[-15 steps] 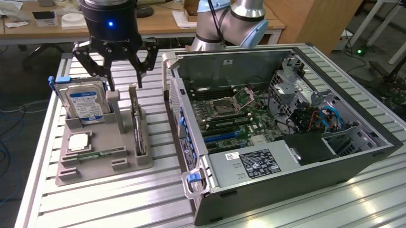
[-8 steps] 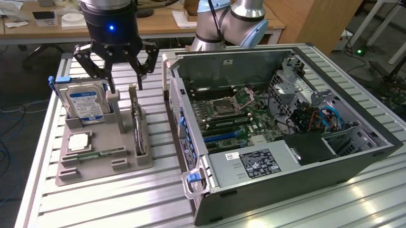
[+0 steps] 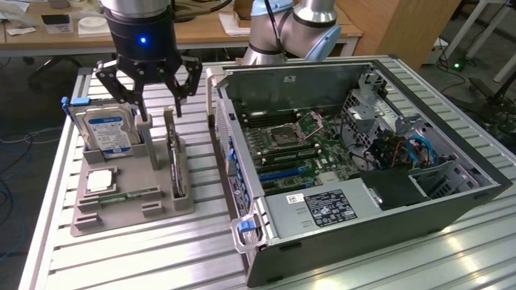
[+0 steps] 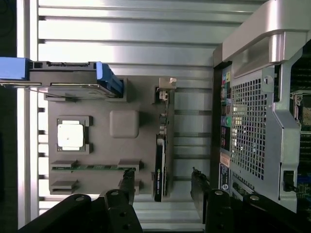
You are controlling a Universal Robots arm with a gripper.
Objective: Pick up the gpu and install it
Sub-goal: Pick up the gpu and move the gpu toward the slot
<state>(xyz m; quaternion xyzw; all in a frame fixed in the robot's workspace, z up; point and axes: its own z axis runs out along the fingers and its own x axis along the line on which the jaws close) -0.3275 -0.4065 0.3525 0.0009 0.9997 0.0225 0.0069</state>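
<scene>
Wrist view: the thin gpu card with its green board and black cooler point(image 4: 160, 165) is seen edge-on, stood upright in a slot of the grey plastic holder point(image 4: 124, 124) on the slatted aluminium surface point(image 4: 121, 43). Its long axis is lined up with the gap between the spread fingers of the black gripper point(image 4: 163, 187), which is poised directly above it. Nothing is pinched. The open grey computer case point(image 4: 252, 121) is set just beside the holder.

Count here: one tray point(image 3: 137, 175), one gpu point(image 3: 176, 163), one hard drive point(image 3: 109, 133), one cpu point(image 3: 98, 180), one ram stick point(image 3: 121, 197), and one open pc case point(image 3: 451, 199).
</scene>
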